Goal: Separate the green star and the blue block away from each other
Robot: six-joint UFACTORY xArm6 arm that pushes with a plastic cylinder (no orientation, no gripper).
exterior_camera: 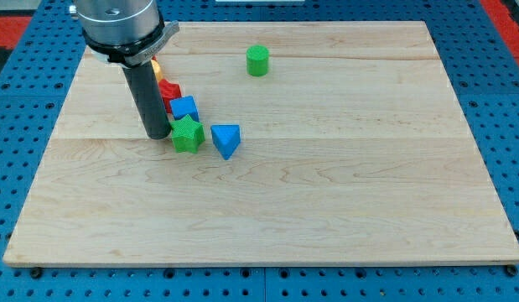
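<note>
The green star [188,134] lies on the wooden board [326,193] left of centre. A blue cube [184,107] touches its upper edge. A blue triangular block [226,140] lies just to the star's right, a small gap apart. My tip [158,134] rests on the board right beside the star's left side, touching or nearly touching it. The dark rod rises from there toward the view's top left.
A red block [169,90] sits just above the blue cube, partly hidden by the rod. A bit of yellow or orange block [156,65] shows behind the rod. A green cylinder [257,60] stands alone near the view's top centre.
</note>
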